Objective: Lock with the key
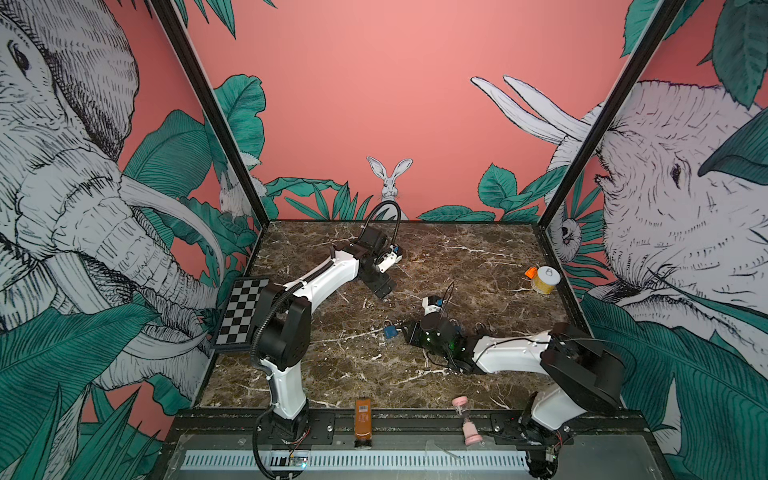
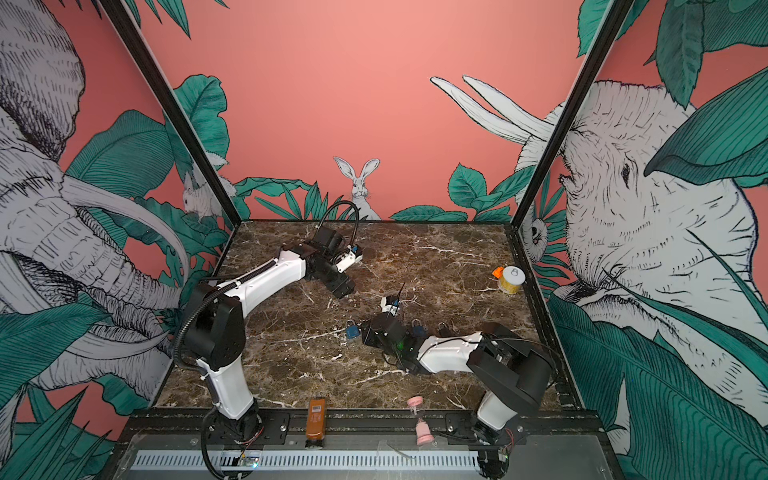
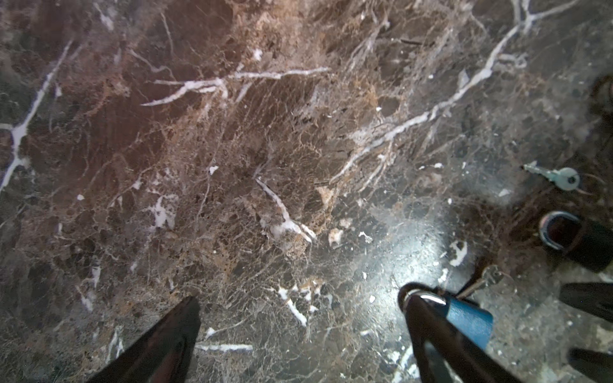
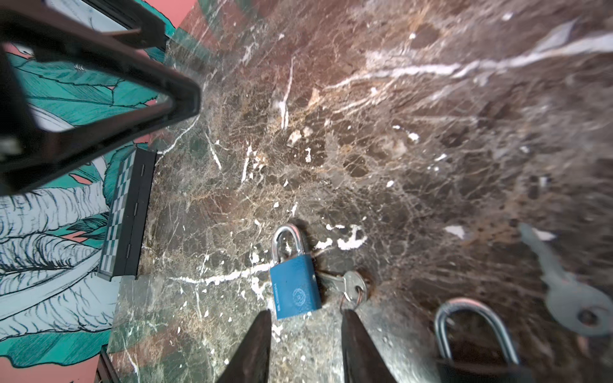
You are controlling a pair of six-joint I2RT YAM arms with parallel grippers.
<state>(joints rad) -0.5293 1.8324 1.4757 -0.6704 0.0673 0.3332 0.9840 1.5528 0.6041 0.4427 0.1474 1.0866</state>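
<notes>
A blue padlock (image 4: 295, 288) lies flat on the marble table (image 4: 398, 149), and both legs of its steel shackle meet the body. A silver key (image 4: 348, 283) on a ring lies against the lock's side; whether it sits in the keyhole I cannot tell. My right gripper (image 4: 306, 316) is open just short of the lock's base, with nothing between its fingers. In both top views the right gripper (image 1: 405, 332) (image 2: 365, 332) is right beside the padlock (image 1: 390, 331) (image 2: 352, 330). My left gripper (image 3: 302, 313) (image 1: 380, 289) hangs wide open and empty over bare marble, farther back.
A black padlock (image 4: 474, 348) and a loose key (image 4: 570, 298) lie close to the right gripper. A checkerboard (image 1: 241, 311) leans at the left wall. A yellow spool (image 1: 545, 280) stands at the back right. An orange bottle (image 1: 363, 419) and a pink hourglass (image 1: 465, 419) are at the front edge.
</notes>
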